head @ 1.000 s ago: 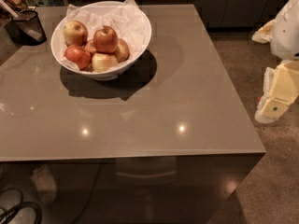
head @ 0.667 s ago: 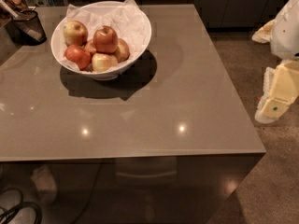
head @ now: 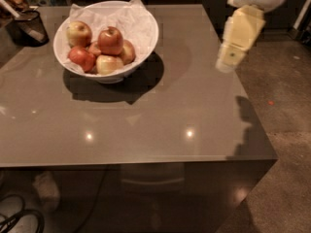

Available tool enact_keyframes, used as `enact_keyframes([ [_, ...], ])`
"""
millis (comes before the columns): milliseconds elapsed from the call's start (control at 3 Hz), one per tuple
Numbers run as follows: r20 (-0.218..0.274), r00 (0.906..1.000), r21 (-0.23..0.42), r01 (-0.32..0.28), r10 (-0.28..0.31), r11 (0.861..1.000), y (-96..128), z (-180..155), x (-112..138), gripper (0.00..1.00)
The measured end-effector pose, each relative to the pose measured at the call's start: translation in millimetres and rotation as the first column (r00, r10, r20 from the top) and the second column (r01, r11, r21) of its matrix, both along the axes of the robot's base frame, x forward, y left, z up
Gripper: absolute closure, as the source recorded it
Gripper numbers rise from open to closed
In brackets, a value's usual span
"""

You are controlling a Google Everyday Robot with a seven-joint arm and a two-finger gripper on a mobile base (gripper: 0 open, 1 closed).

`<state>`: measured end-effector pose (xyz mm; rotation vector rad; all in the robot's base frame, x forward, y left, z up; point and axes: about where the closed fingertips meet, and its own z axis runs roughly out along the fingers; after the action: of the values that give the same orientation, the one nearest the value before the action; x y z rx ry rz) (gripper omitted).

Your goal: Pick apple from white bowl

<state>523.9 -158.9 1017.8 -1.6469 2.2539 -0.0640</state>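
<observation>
1. While I watch through the one camera, the gripper (head: 229,58) hangs in the air over the right edge of the surface (head: 170,110), well apart from the fruit; it is wide open.
2. One apple (head: 111,40): deep red, glossy, stem dimple up, lying on top of the pile near the middle of the white bowl (head: 151,32) and touching the fruit beneath it.
3. One white bowl: wide, round, standing on the far left part of the surface, lined with crumpled white paper (head: 132,12) that rises above its far rim.
4. One yellow apple (head: 79,33) with red blush, at the bowl's far left.
5. One orange-red apple (head: 81,58), at the bowl's near left.
6. One dark mesh basket (head: 29,28), at the far left corner, left of the bowl and apart from it.
</observation>
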Motion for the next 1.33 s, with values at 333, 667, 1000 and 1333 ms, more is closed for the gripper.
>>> enact_keyframes([
  [333, 0.020, 0.9998, -0.004, 0.005, -0.005, 1.000, 4.1, -1.5, 4.5, 0.00],
  [667, 0.021, 0.9995, 0.018, -0.025, 0.025, 1.000, 37.2, -2.7, 24.2, 0.00],
  [1000, 0.013, 0.9968, 0.010, -0.079, 0.079, 0.997, 72.0, -3.3, 47.5, 0.00],
  [1333, 0.020, 0.9863, 0.008, -0.164, 0.164, 0.986, 104.8, -1.0, 60.8, 0.00],
])
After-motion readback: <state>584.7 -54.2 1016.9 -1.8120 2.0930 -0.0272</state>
